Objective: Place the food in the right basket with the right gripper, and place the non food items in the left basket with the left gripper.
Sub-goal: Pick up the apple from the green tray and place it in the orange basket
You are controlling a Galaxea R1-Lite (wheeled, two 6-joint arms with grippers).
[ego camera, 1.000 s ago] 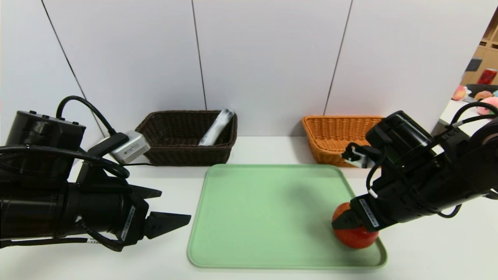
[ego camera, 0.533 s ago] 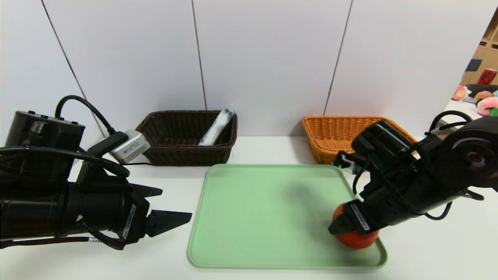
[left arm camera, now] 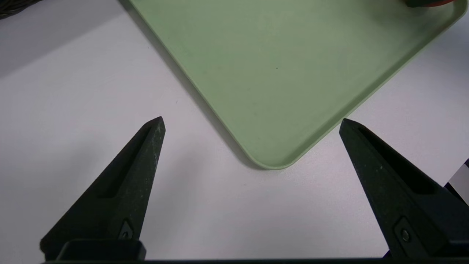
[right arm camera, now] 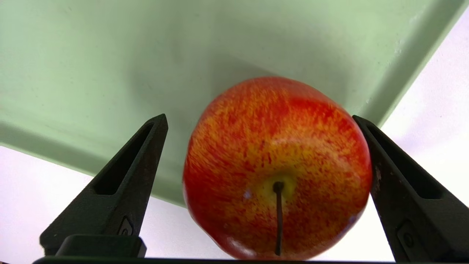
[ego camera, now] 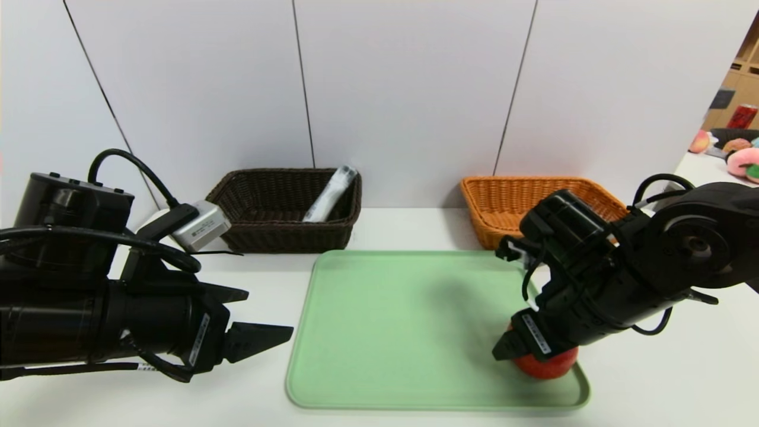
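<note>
- One red apple [right arm camera: 274, 146] sits between the two fingers of the right claw [right arm camera: 260, 116], its yellow-flecked top and dark stem showing.
- The right claw is open and lowered over the apple, not clamped on it: a gap shows on one side, while on the other the apple's skin appears to meet a finger (whether it truly presses there, I cannot tell).
- The apple rests on the pale green tray [ego camera: 403, 332], near the tray's right corner closest to the robot, on a white table [ego camera: 409, 231].
- The left claw [left arm camera: 252, 118] is open with nothing between its fingers, held above the table beside the tray's left edge.
- Behind the tray on the left, a dark brown wicker basket [ego camera: 290, 237] holds a white bottle [ego camera: 329, 196] with a clear greyish end, leaning against the side.
- Behind the tray on the right stands an orange-tan wicker basket [ego camera: 492, 228], partly hidden by the right arm.
- Small labels are stuck on both claws, and a silver box [ego camera: 204, 225] on the left arm carries print (all too small to read).
- Far right in the background: a red can [ego camera: 742, 116], its lettering unreadable, and a pink plush fruit [ego camera: 741, 161].
</note>
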